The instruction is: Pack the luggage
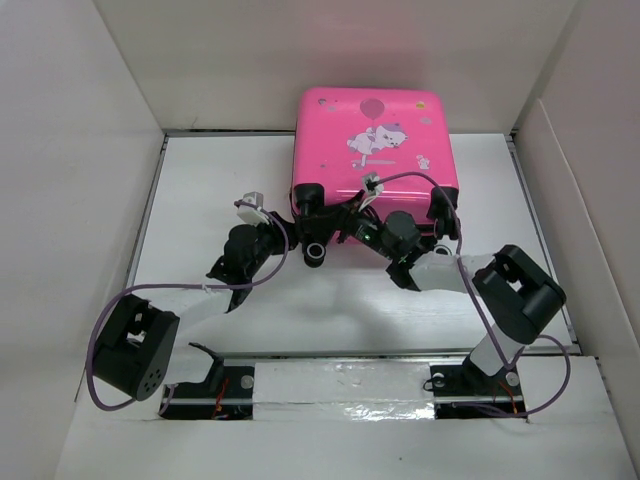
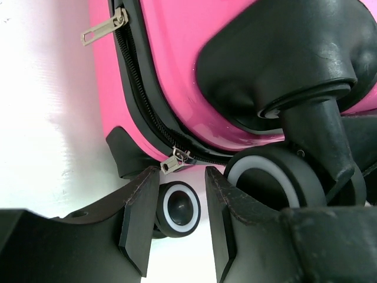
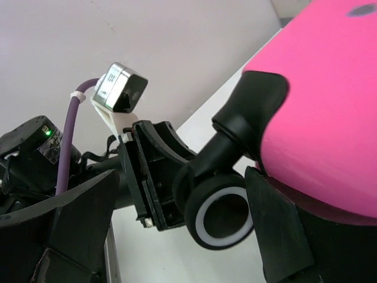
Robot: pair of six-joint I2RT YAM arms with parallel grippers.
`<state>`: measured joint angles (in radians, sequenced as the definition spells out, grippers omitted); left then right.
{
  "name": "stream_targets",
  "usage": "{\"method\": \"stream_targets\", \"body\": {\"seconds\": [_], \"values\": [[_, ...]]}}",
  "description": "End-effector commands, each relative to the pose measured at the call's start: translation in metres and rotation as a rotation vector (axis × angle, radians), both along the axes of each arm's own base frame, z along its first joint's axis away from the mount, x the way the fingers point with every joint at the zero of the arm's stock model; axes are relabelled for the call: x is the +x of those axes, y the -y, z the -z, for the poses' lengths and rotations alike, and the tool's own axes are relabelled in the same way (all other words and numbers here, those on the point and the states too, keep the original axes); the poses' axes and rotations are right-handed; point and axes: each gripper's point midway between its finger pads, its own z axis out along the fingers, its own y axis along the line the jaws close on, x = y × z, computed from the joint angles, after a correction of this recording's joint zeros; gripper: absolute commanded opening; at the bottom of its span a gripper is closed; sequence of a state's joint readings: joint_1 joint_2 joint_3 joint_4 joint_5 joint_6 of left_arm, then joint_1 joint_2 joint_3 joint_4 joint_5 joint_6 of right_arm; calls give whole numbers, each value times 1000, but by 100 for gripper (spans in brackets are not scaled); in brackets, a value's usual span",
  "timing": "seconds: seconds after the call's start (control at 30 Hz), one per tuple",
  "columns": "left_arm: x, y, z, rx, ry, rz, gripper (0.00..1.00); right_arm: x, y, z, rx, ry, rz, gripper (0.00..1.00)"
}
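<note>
The pink suitcase (image 1: 372,140) lies flat and shut but not fully zipped at the back centre, cartoon print up, black wheels toward me. My left gripper (image 1: 297,222) is at its near-left corner. In the left wrist view the gripper (image 2: 181,174) is open and empty, with a silver zipper pull (image 2: 171,164) just beyond the fingertips and a small wheel (image 2: 179,209) showing between them. A second zipper pull (image 2: 105,29) hangs further along the zip. My right gripper (image 1: 345,228) is beside the same corner. It is open (image 3: 182,177), with a white-ringed wheel (image 3: 221,213) between its fingers.
White walls enclose the white table (image 1: 210,200) on the left, back and right. The two grippers are close together at the suitcase corner; the left gripper (image 3: 147,177) and its camera (image 3: 121,88) show in the right wrist view. A taped strip (image 1: 340,385) runs along the near edge.
</note>
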<state>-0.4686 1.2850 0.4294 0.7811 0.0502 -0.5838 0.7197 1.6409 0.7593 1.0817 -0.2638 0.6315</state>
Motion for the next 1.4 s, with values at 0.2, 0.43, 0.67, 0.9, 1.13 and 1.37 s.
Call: {"method": "stream_targets", "body": {"seconds": [0.2,0.43,0.67,0.9,1.13,1.37], "values": [[6,12,-52,-94,121,45,34,0,-14,3,-14,12,0,86],[2,28,-65,-169,131,123,34,-5,24,-2,-68,56,123,95],[-2,42,-87,-196,164,162,34,-12,63,-9,-125,82,241,75],[-6,46,-95,-234,169,187,34,-11,66,-9,-157,89,240,44],[-19,55,-102,-301,178,266,35,-10,53,-8,3,27,131,100],[-34,72,-98,-358,160,397,38,-21,36,-1,265,-77,-18,100]]}}
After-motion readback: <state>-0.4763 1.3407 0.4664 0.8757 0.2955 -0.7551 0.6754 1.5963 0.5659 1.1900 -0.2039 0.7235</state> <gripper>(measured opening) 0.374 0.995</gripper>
